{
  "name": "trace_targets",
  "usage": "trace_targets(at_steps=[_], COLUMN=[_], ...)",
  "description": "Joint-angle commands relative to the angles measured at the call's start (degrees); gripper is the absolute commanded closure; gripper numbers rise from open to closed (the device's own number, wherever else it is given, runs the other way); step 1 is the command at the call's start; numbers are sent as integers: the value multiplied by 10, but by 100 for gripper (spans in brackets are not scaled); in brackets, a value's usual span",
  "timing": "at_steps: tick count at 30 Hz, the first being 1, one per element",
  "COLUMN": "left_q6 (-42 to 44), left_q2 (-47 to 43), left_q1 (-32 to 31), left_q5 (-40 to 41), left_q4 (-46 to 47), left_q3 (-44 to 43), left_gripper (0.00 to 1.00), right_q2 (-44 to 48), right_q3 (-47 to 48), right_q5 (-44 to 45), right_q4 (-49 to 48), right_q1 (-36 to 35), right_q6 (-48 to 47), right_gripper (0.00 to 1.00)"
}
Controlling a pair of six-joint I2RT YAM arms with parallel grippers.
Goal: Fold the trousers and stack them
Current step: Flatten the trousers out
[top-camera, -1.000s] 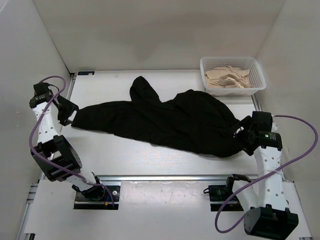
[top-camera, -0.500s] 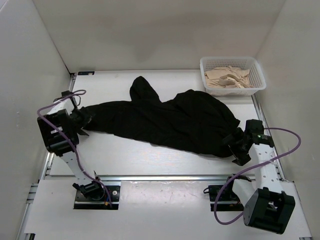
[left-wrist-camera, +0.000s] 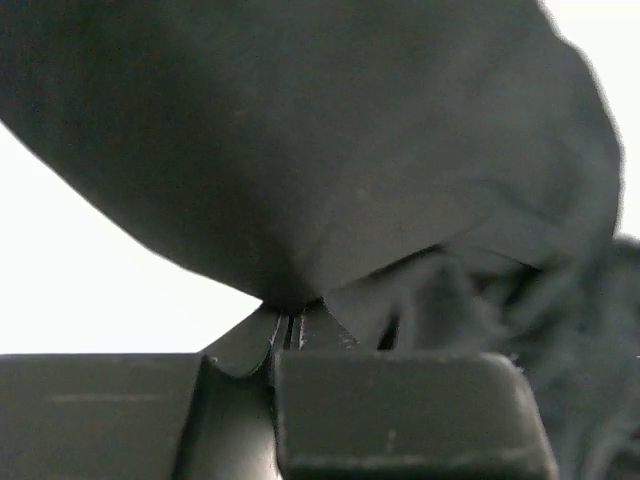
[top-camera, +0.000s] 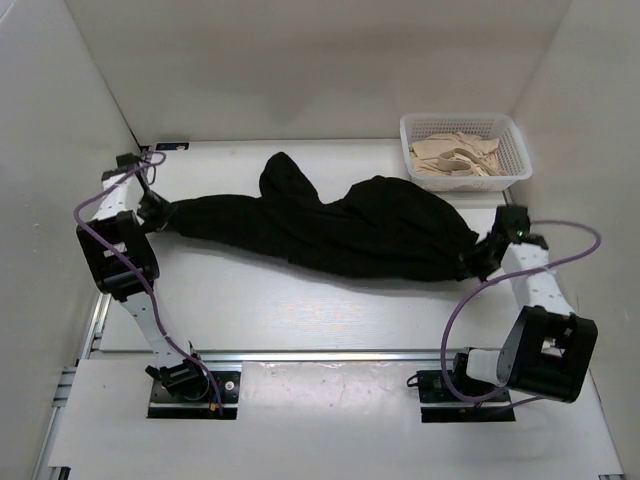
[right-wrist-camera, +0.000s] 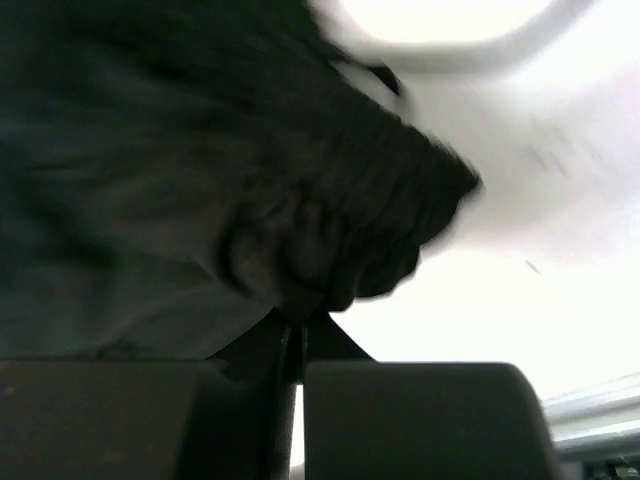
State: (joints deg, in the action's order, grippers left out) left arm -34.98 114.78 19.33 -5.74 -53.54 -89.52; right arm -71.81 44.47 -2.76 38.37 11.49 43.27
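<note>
The black trousers (top-camera: 330, 232) lie stretched across the table, one leg running left and the bunched waist end at the right. My left gripper (top-camera: 160, 212) is shut on the trousers' leg end at the far left; in the left wrist view the black cloth (left-wrist-camera: 300, 150) fans out from the pinched fingertips. At the right, my right gripper (top-camera: 480, 258) is shut on the gathered waistband edge, and the right wrist view shows the crumpled fabric (right-wrist-camera: 300, 250) clamped between its fingers. Another leg end (top-camera: 280, 172) folds up toward the back.
A white mesh basket (top-camera: 512, 170) holding beige garments (top-camera: 455, 157) stands at the back right, just behind the right gripper. White walls close in on the left, back and right. A metal rail (top-camera: 330, 355) runs along the table's near edge.
Both grippers have closed on the trousers' ends. Both arms moved toward the back of the table, pulling the garment with them and stretching it straighter.
</note>
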Motion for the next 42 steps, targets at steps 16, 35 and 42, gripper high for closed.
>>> trace_targets(at_steps=[16, 35, 42], left_q6=[32, 117, 122], left_q2=[-230, -310, -54], left_q1=[95, -33, -248], left_q5=[6, 27, 86], left_q4=[-82, -39, -120], left_q3=[-75, -95, -323], left_gripper=[90, 29, 10], right_q2=[151, 88, -81], right_q3=[201, 244, 237], right_q5=[62, -29, -37], right_q4=[156, 70, 38], right_q1=[7, -4, 30], right_q6=[-27, -110, -68], right_gripper=[100, 42, 56])
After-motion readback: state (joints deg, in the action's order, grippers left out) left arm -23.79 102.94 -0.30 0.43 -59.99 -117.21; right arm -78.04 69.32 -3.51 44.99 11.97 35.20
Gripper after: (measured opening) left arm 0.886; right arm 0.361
